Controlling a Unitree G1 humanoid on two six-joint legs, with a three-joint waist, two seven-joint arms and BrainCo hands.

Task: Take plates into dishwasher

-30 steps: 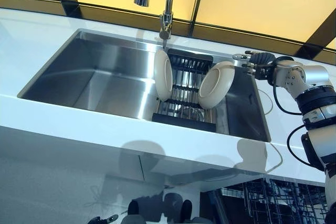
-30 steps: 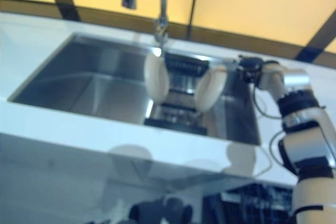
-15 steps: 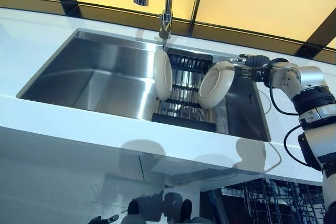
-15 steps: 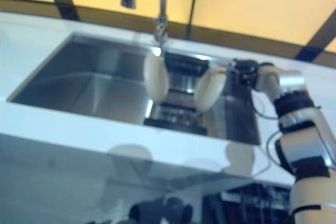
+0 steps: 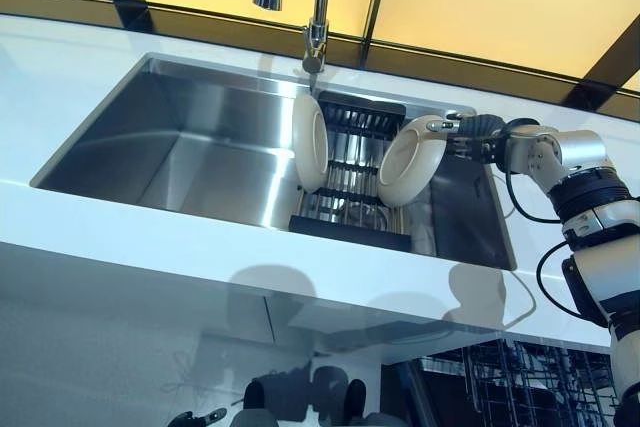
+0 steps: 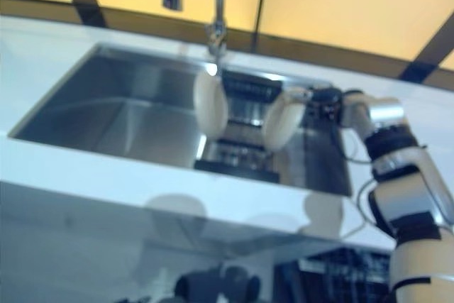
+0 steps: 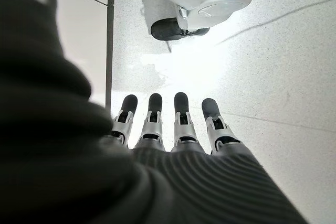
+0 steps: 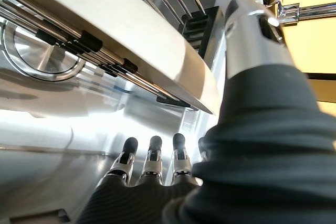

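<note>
Two cream plates stand on edge in a black dish rack (image 5: 349, 229) inside the steel sink (image 5: 180, 147): the left plate (image 5: 310, 142) and the right plate (image 5: 412, 162). My right hand (image 5: 468, 135) is at the upper right rim of the right plate. In the right wrist view that plate's rim (image 8: 121, 30) lies between the straight fingers (image 8: 152, 156) and the thumb (image 8: 252, 30), which are not closed on it. My left hand (image 7: 173, 124) hangs low over the floor, fingers straight and empty.
A tall faucet (image 5: 318, 7) stands behind the sink, above the left plate. A white counter (image 5: 150, 237) runs along the sink's front. The open dishwasher's wire rack (image 5: 510, 387) shows below the counter at the lower right.
My right hand has moved left along the sink's right side, from clear of the right plate to its rim, with the thumb now over the edge. The plates have not moved.
</note>
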